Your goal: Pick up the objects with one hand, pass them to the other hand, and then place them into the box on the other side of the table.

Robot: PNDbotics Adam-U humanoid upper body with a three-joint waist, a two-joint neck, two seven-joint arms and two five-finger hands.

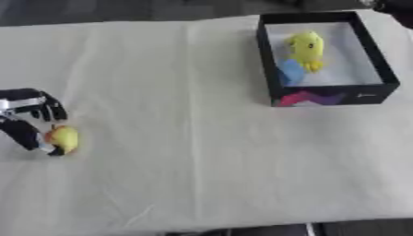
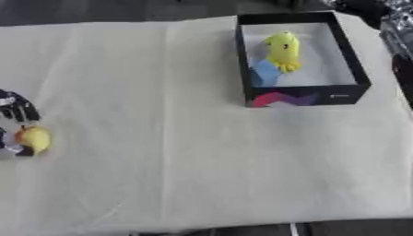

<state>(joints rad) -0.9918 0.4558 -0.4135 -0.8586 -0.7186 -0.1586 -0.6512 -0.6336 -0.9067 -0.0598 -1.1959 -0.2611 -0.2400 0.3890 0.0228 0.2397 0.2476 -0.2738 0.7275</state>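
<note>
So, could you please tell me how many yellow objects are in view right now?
2. One yellow object is at the table's left edge, by the left hand. The other, a yellow toy, lies inside the black box at the far right, beside a blue item. More could be hidden.

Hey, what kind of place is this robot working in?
Probably a lab or test tabletop, not a home: a table under plain white cloth, a black box holding a yellow toy, and the left robot hand around a small yellow object.

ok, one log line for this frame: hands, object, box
left hand: open around yellow object, at table's left edge | right hand: not in view | box: far right, holds yellow toy and blue item
</note>
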